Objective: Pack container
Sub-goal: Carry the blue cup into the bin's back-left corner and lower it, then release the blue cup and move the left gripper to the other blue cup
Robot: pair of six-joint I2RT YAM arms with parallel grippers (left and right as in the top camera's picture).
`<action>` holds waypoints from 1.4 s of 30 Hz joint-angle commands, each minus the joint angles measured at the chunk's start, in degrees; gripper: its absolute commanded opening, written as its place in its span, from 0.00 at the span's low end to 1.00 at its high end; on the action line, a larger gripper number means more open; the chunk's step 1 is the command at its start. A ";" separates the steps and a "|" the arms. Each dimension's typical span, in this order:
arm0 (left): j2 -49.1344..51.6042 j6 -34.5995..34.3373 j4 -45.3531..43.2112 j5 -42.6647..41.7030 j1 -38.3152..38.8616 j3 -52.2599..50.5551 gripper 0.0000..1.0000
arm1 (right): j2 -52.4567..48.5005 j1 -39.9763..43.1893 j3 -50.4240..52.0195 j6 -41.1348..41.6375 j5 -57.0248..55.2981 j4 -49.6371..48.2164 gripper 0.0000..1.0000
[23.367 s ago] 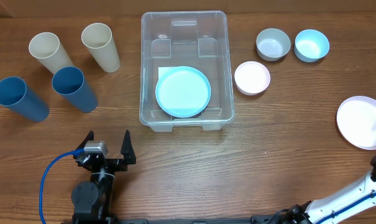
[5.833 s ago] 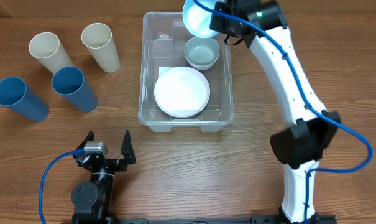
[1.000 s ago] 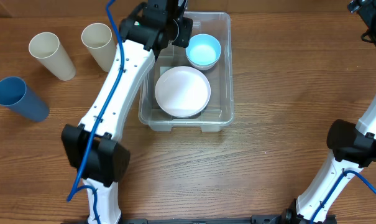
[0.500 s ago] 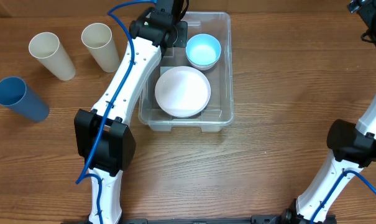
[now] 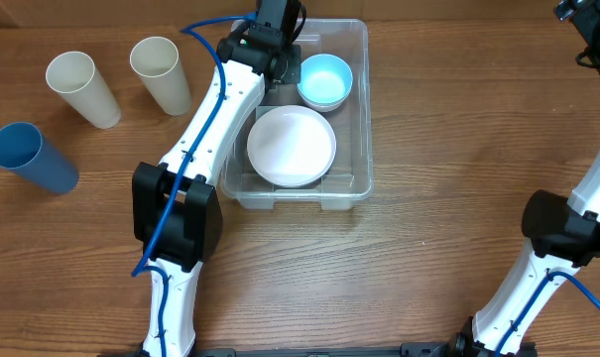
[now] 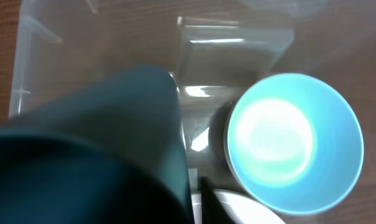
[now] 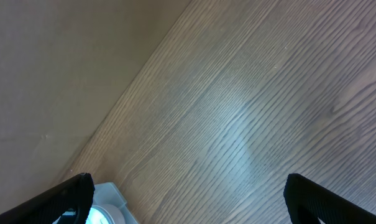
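Note:
The container is a clear bin mid-table. It holds a white plate at the front and a light blue bowl at the back right. My left gripper reaches down into its back left corner. In the left wrist view a dark blue cup fills the left side, next to the bowl. One dark finger stands beside the cup's wall with a thin pale strip between them; the other finger is hidden. My right gripper is open and empty, far off at the top right.
Two cream cups and another blue cup stand on the wooden table left of the container. The left arm slants across the container's left wall. The right arm's base is at the right.
The left arm has moved a long way from near its base to over the container's back left corner. The right arm has moved up and away from the container and opened its gripper.

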State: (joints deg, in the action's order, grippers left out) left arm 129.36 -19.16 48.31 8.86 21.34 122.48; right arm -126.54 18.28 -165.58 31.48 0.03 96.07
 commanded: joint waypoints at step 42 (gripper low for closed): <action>-24.72 4.85 37.24 -0.85 -38.12 0.13 1.00 | 0.31 -0.20 -0.33 0.26 -0.13 -0.15 1.00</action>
State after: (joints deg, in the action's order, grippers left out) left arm 102.65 -16.97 87.35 12.21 -11.86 125.54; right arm -126.54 18.28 -165.58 31.48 0.03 96.07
